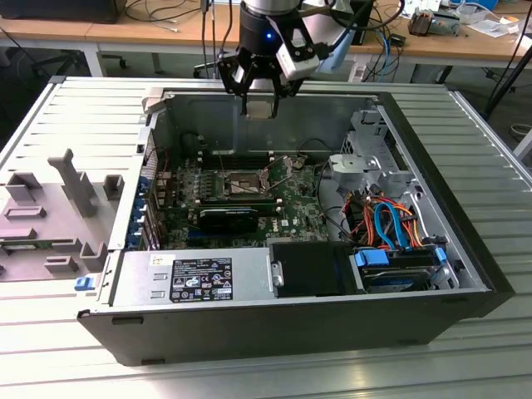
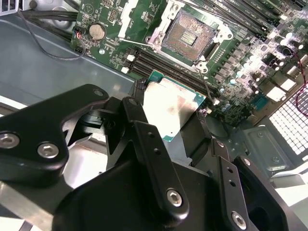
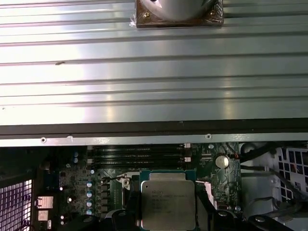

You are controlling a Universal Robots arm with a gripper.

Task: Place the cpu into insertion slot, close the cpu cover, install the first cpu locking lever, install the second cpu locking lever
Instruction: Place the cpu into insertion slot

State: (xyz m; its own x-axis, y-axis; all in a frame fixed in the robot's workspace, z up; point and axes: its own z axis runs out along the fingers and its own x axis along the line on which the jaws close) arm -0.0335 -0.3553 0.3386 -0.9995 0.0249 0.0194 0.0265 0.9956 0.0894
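Your slatted metal table (image 1: 50, 116) carries the open case (image 1: 291, 332), which lies on its side beneath your claw (image 1: 259, 106). The claw hangs high over the case's rim, at the wall farthest from the exterior camera, and touches nothing inside.

Below the claw, flat on the case floor, is the green motherboard (image 1: 291, 208). It is well apart from the claw.

Your claw is closed on the cpu (image 2: 168, 106). Its black fingers (image 2: 143, 137) clamp two opposite edges. The chip sits level between them with its silver top facing the wrist cameras.

The slot (image 2: 191, 36) is on the motherboard, lower than the claw and well apart from it. In the second wrist view its dark pin field is uncovered inside the silvery rim, and it lies past the cpu's far edge, not directly under it.

A coin cell (image 2: 97, 32) sits on the board off to one side of the slot, also well below the claw.
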